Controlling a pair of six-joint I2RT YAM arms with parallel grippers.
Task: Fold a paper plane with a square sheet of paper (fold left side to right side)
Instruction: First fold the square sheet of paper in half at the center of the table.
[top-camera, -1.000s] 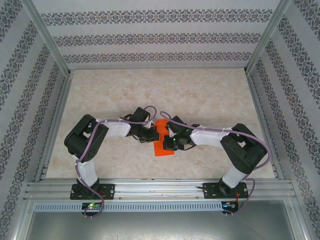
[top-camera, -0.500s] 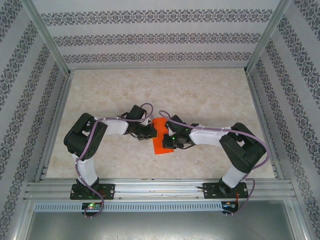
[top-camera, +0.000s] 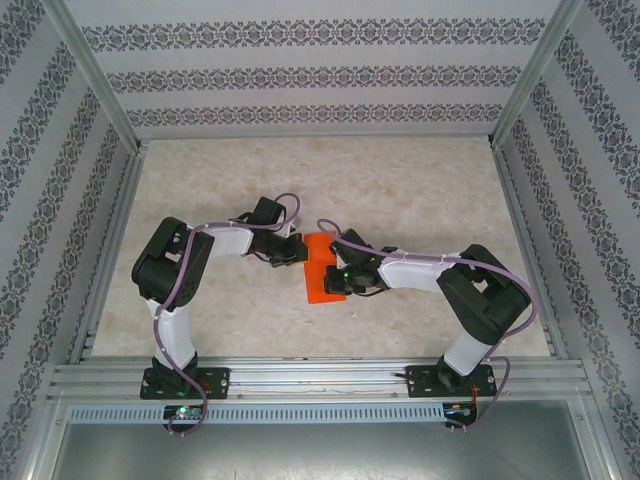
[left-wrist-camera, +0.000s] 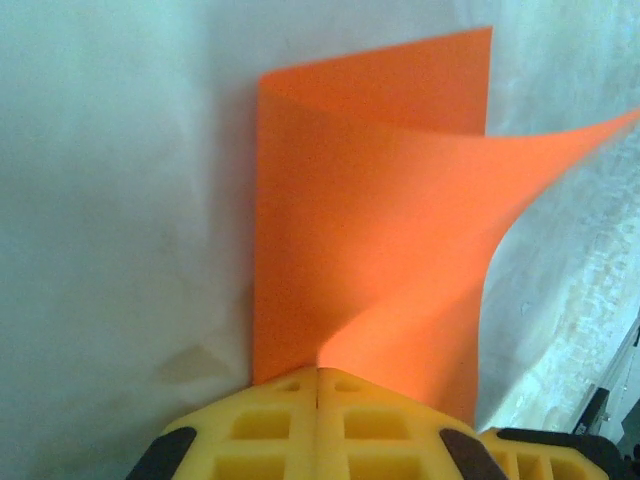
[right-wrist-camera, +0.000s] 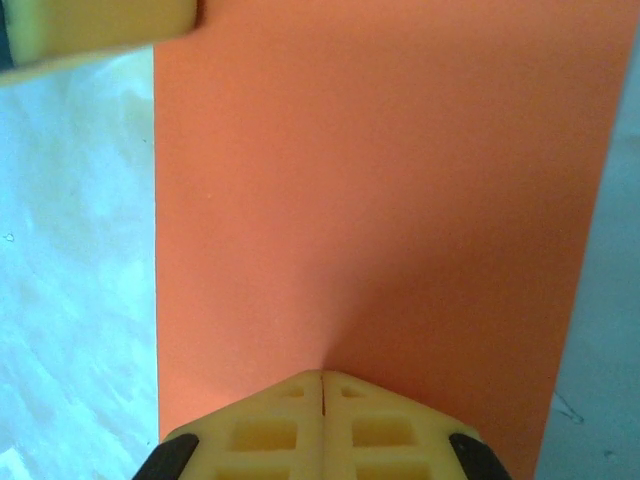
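The square sheet of paper (top-camera: 318, 285) is bright orange and lies folded to a narrow strip on the table between the two arms. In the left wrist view its upper layer (left-wrist-camera: 400, 230) curls up off the lower one toward the right. My left gripper (top-camera: 297, 253) is shut, its yellow tips (left-wrist-camera: 318, 372) pressed onto the paper's left edge. From the other side, my right gripper (top-camera: 336, 281) is shut too, with its tips (right-wrist-camera: 322, 376) resting on the flat orange sheet (right-wrist-camera: 380, 190). The left gripper's yellow finger (right-wrist-camera: 95, 25) shows at the top left of the right wrist view.
The beige marble-patterned table (top-camera: 400, 190) stretches away behind the paper. Patterned walls and aluminium frame posts (top-camera: 100, 90) close in the left, right and back. A metal rail (top-camera: 320, 375) with both arm bases runs along the near edge.
Both grippers have slid slightly toward the far side, pressed on the paper. The left wrist swung toward the far side, and the orange strip now looks a little shorter and flatter.
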